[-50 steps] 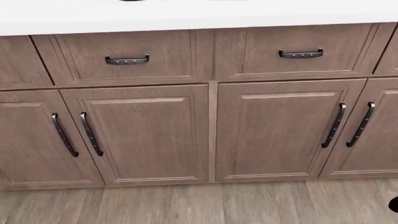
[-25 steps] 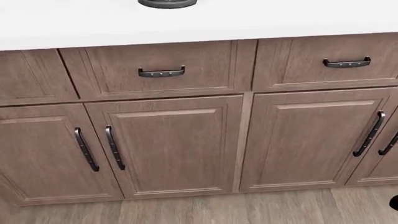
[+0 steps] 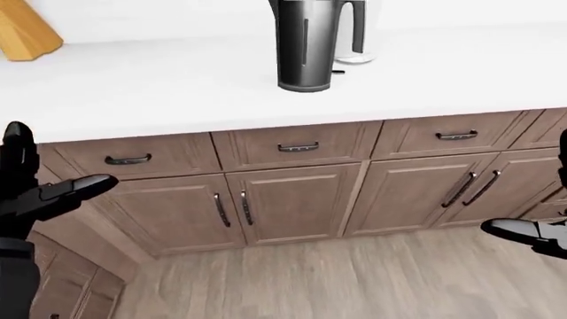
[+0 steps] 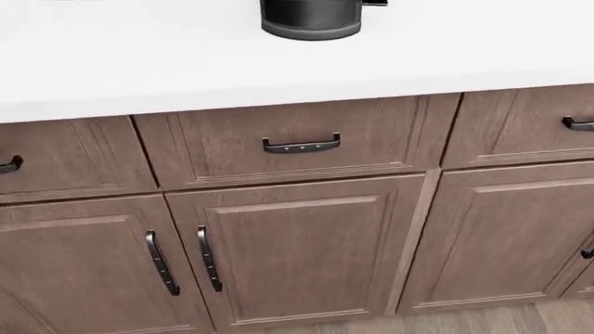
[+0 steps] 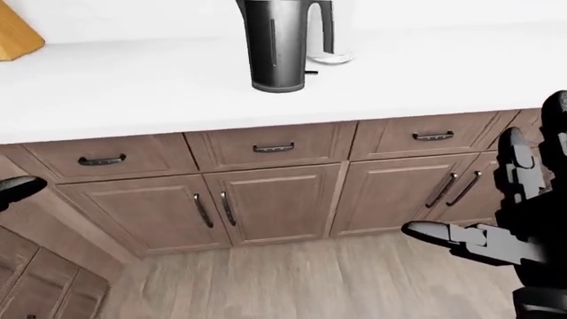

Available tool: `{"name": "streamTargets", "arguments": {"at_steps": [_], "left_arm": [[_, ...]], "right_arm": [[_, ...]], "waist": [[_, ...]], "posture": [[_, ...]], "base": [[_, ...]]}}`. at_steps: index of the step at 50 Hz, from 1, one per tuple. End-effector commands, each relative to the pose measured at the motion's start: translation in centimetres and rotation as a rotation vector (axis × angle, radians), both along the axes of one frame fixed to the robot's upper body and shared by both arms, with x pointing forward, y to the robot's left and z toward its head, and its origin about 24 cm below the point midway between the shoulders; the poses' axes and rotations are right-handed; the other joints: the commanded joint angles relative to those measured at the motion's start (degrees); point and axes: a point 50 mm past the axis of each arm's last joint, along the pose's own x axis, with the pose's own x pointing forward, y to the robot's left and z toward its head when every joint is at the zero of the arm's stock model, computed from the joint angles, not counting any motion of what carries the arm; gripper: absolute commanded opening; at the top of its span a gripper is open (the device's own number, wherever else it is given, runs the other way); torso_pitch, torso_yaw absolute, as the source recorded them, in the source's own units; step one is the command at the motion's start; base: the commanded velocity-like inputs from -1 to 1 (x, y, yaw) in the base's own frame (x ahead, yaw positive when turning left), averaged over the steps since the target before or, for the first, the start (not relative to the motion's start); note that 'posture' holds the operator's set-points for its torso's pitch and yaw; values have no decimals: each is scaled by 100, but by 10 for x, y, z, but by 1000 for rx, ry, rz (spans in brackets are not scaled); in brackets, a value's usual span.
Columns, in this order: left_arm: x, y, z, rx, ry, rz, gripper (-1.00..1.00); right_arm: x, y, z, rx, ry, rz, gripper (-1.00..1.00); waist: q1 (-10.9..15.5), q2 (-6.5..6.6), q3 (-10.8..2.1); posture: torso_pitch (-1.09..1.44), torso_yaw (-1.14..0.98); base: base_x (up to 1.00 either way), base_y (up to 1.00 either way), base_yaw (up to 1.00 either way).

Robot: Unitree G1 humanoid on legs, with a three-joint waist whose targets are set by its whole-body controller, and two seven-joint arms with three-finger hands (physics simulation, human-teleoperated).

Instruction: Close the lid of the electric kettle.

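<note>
Kettle (image 3: 306,46) sits mid-counter (image 3: 159,86), top cropped so lid state unknown, both hands low at cabinet height with fingers spread, left hand (image 3: 40,193), right hand (image 5: 505,226), holding nothing; a blind reach risks tipping it.

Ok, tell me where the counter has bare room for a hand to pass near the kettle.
Bare white counter runs from the wooden block to the electric kettle, and again right of the kettle to the view's edge. It is tight only behind the kettle's handle, where a white object sits. Both hands hang low, open.
</note>
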Motion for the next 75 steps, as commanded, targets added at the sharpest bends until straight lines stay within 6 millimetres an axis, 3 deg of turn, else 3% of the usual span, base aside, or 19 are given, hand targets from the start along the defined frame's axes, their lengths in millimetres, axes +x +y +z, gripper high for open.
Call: {"name": "streamTargets", "arguments": {"at_steps": [1, 3, 12, 15, 16, 18, 20, 23, 24, 31, 49, 50, 51, 53, 54, 56, 64, 69, 75], "left_arm": [[-4, 0, 9, 25, -43, 10, 100], [-4, 0, 10, 24, -43, 11, 100], [-7, 0, 11, 23, -44, 15, 100], [-8, -1, 13, 23, -44, 14, 100], [-8, -1, 13, 24, -43, 15, 100], [-8, -1, 13, 25, -42, 15, 100], [-8, -1, 13, 24, -42, 14, 100], [-7, -1, 13, 24, -43, 12, 100], [-6, -1, 12, 24, -42, 12, 100], [-1, 1, 6, 26, -42, 10, 100], [-2, 0, 7, 27, -46, 10, 100], [-1, 1, 5, 29, -44, 11, 100], [-2, 0, 6, 29, -46, 10, 100], [-1, 1, 6, 30, -45, 11, 100], [-2, 1, 6, 28, -44, 11, 100], [-1, 1, 5, 29, -43, 10, 100], [2, 2, 1, 29, -42, 9, 100], [1, 2, 2, 31, -43, 10, 100], [-1, 1, 3, 30, -43, 11, 100]], "right_arm": [[-2, 3, 7, -26, -35, 5, 100], [-2, 3, 7, -26, -36, 5, 99], [-3, 2, 7, -26, -39, 4, 100], [-3, 2, 8, -23, -40, 3, 100], [-3, 2, 7, -23, -39, 3, 100], [-2, 2, 5, -23, -34, -3, 100], [-3, 2, 4, -21, -36, -6, 99], [-3, 2, 6, -16, -50, -5, 100], [-4, 2, 8, -3, -65, 11, 100], [-5, 2, 9, 11, -65, 8, 100], [-4, 2, 8, 37, -65, 16, 98], [-3, 2, 8, 35, -63, 18, 99], [-3, 2, 7, 38, -64, 18, 98], [-4, 2, 8, 36, -62, 16, 99], [-4, 2, 8, 35, -61, 16, 99], [-4, 2, 7, 35, -60, 17, 99], [-3, 3, 8, 33, -58, 19, 99], [-4, 2, 7, 37, -61, 18, 99], [-3, 3, 8, 34, -60, 20, 99]], "waist": [[48, 77, -151], [94, 39, 13], [184, -422, 25], [186, -718, -61], [112, -520, -10], [112, -694, 192], [140, -574, -9], [92, -229, 63], [60, -391, 98], [144, -511, 42], [101, -453, 11], [98, -417, -93], [113, -426, 61], [109, -384, -47], [110, -383, 59], [96, -371, -50], [80, -324, 70], [62, -354, -57], [112, -362, 118]], "posture": [[0, 0], [0, 0], [0, 0], [0, 0], [0, 0], [0, 0], [0, 0], [0, 0], [0, 0], [0, 0], [0, 0], [0, 0], [0, 0], [0, 0], [0, 0], [0, 0], [0, 0], [0, 0], [0, 0]], "base": [[24, 41, 0], [24, 40, 0], [24, 41, 0], [24, 40, 0], [24, 34, 0], [12, 15, 0], [0, 0, 0], [0, 0, 0], [0, 0, 0], [0, 0, 0], [0, 0, 0], [6, 0, 0], [5, 0, 0], [5, 0, 0], [5, 0, 0], [5, 0, 0], [5, 0, 0], [5, 0, 0], [22, 0, 0]]}}
